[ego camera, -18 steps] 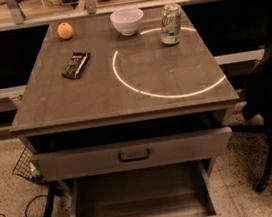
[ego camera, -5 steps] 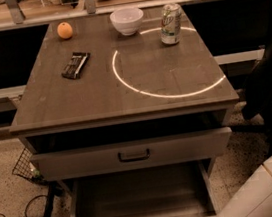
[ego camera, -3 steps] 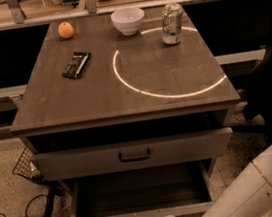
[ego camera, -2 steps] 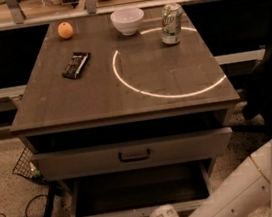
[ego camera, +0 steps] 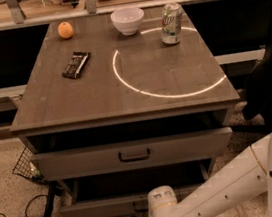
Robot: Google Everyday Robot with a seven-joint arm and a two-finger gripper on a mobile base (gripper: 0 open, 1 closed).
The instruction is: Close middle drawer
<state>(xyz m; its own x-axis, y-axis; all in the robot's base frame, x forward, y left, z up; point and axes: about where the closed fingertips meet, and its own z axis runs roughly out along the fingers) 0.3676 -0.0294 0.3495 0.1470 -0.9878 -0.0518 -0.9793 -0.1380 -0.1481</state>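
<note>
1. Middle drawer (ego camera: 102, 208) is at 6 o'clock, directly under the upper drawer (ego camera: 73, 163). It is pulled out, dark interior showing, with its front further forward than the upper drawer's.
2. Upper drawer is slightly out, with a dark handle (ego camera: 134, 155) centred on its front.
3. White arm (ego camera: 223, 189) enters from 4 o'clock. Gripper (ego camera: 154, 205) is at its end at 6 o'clock, right at the middle drawer's front. Can't tell its spread from this angle.
4. Bench (ego camera: 75, 106) top: orange (ego camera: 65, 30) at 11, white bowl (ego camera: 127, 20) at 12, green can (ego camera: 171, 23) at 1, dark snack bar (ego camera: 76, 65) at 10.
5. Bright light ring (ego camera: 122, 79) on the bench's right half, with the can at its far edge.
6. Wire basket (ego camera: 24, 165) on the floor at 8 o'clock.
</note>
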